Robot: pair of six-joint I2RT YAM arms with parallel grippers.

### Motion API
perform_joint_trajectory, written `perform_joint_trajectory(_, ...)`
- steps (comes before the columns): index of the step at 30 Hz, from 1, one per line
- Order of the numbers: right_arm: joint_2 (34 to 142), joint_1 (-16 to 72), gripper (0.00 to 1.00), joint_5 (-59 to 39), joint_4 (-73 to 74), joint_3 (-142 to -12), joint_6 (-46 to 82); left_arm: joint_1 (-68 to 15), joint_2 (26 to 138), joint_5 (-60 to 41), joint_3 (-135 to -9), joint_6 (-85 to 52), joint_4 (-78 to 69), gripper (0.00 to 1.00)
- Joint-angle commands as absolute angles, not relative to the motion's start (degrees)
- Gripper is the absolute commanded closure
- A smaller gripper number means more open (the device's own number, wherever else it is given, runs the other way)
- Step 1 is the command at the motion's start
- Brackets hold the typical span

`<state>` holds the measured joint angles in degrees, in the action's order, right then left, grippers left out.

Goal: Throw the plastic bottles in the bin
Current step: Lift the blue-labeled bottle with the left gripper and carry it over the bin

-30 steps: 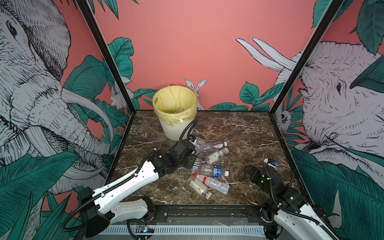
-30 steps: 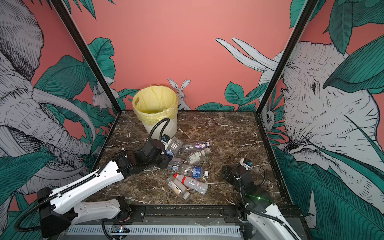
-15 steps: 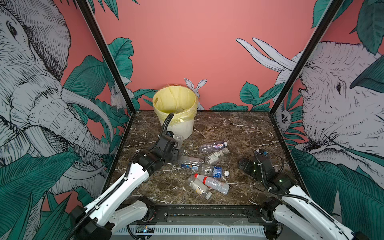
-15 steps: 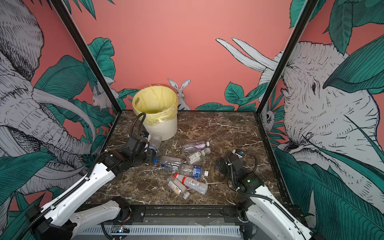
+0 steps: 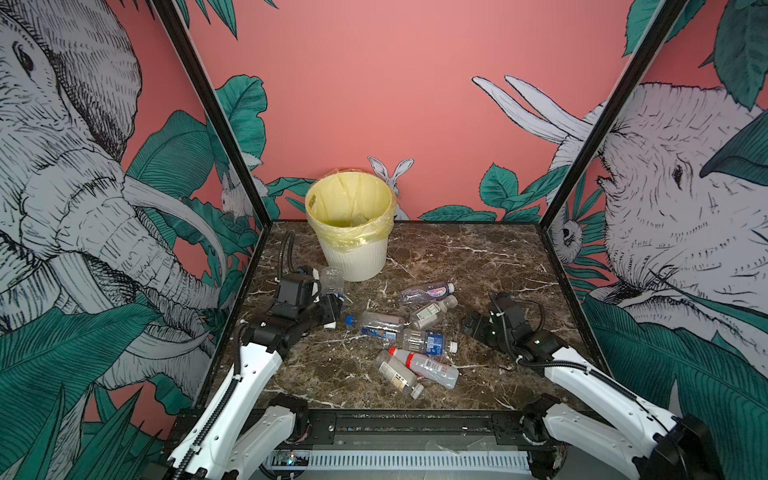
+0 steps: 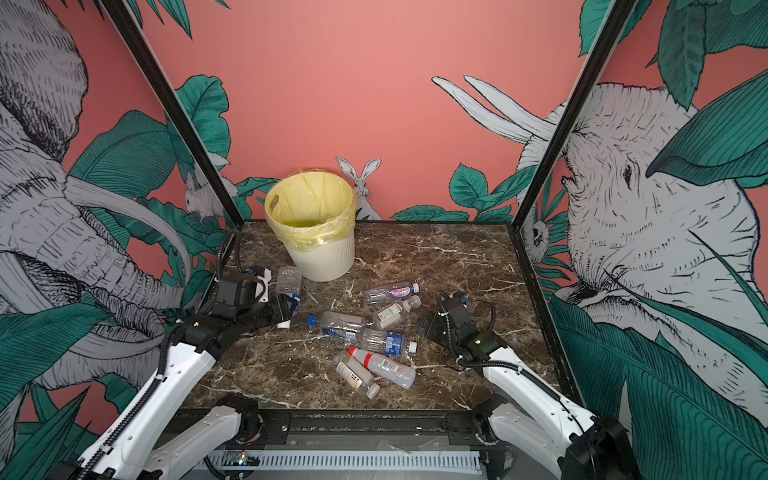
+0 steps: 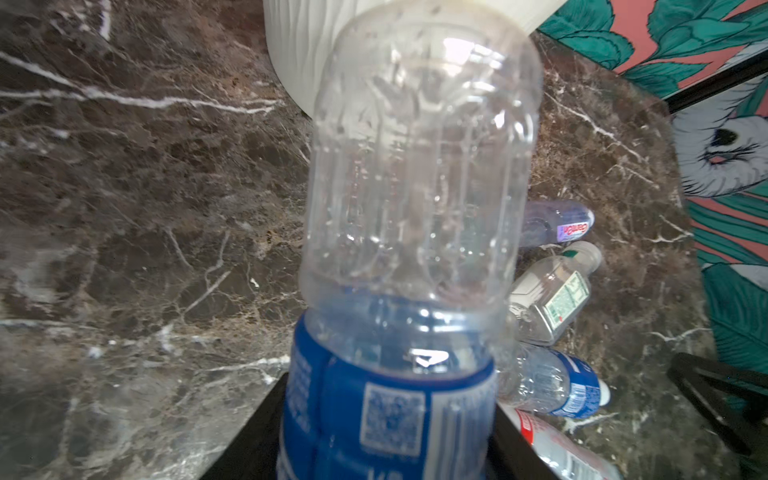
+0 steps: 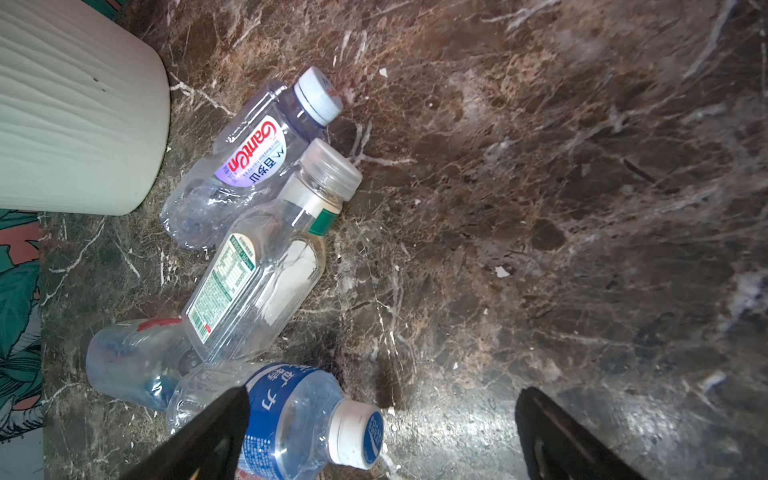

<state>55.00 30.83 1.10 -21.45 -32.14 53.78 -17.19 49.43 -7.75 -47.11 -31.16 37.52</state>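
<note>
In both top views the bin (image 5: 357,259) stood at the back of the bench (image 5: 478,257), left of its middle. Just in front of the bin's foot and slightly to its left, the left pincer (image 5: 333,305) was closed round the blue label of a clear bottle (image 5: 332,279). The bottle was off the bench and steeply tilted, its long axis running toward the bin with the bare base end nearest the bin's wall. Six loose bottles (image 6: 382,341) lay flat in a cluster in front of the bin and to its right. The purple-labelled bottle (image 5: 427,291), closest to the bin, pointed its cap away from it. The right pincer (image 5: 476,328) hung beyond the cluster, farther from the bin, its jaws spread wide and holding nothing.

In the left wrist view the clear bottle filled the middle, label end close to the lens, base end reaching toward the bin's ribbed wall. Whether it touched the bin could not be told. Black fingers (image 7: 249,440) flanked the label.

In the right wrist view the two fingers (image 8: 199,440) stood far apart. A white-capped bottle (image 8: 299,415) lay beside one of them, cap away from the bin. The purple-labelled bottle and a square bottle (image 8: 257,270) lay side by side, caps also away from the bin.
</note>
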Motion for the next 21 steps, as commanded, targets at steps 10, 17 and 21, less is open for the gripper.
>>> perform_joint_trajectory(10, 54.4, 30.6, 0.01, 0.2, -18.7, -31.3, 54.9, -15.4, 45.7, -7.6, -49.8, -33.8, 35.4, 0.62)
perform_joint_trajectory(17, 53.4, 30.6, 0.01, 0.4, -18.3, -30.1, 56.0, -15.3, 45.6, -5.3, -55.4, -30.7, 38.2, 0.61)
perform_joint_trajectory(21, 52.8, 30.6, 0.01, 0.4, -18.3, -29.8, 56.3, -15.3, 49.4, -3.1, -63.4, -27.5, 41.7, 0.61)
